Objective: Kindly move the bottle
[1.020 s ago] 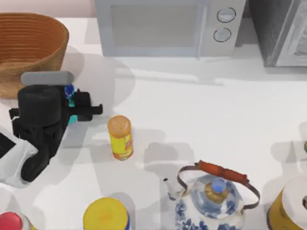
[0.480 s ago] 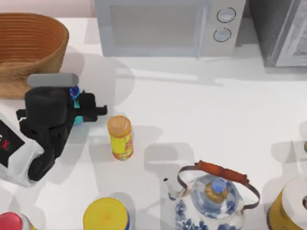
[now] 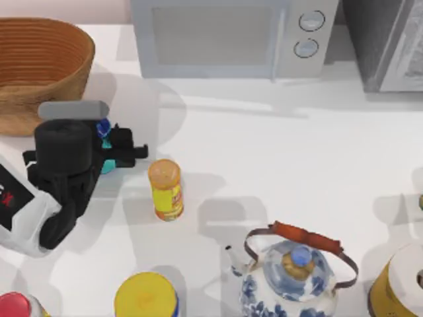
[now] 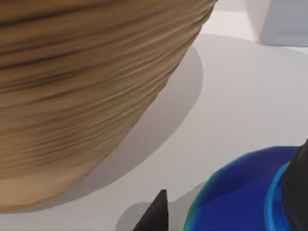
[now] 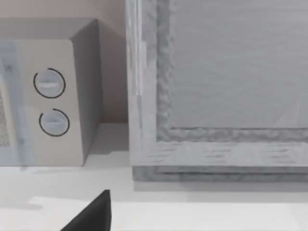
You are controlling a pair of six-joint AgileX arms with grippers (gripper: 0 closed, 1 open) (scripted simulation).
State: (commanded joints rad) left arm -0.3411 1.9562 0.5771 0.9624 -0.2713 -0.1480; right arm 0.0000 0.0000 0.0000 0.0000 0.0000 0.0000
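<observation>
The bottle (image 3: 102, 128), teal with a blue shoulder, stands just in front of the wicker basket (image 3: 39, 66) at the table's left. My left gripper (image 3: 111, 150) is shut on it from above, and the black wrist body covers most of it. In the left wrist view the bottle's blue shoulder (image 4: 240, 192) sits close up between dark fingers (image 4: 298, 183), with the basket wall (image 4: 86, 86) right behind. A dark part of my right gripper (image 5: 94, 214) shows in the right wrist view, facing the microwave.
A yellow bottle with an orange lid (image 3: 165, 189) stands just right of my left gripper. A blue-patterned teapot (image 3: 291, 274) and a yellow-lidded jar (image 3: 145, 297) stand at the front. The microwave (image 3: 231, 36) and a grey appliance (image 3: 390, 43) line the back.
Over the last second my left gripper moved slightly right with the bottle in it. Since half a second ago it has hardly moved.
</observation>
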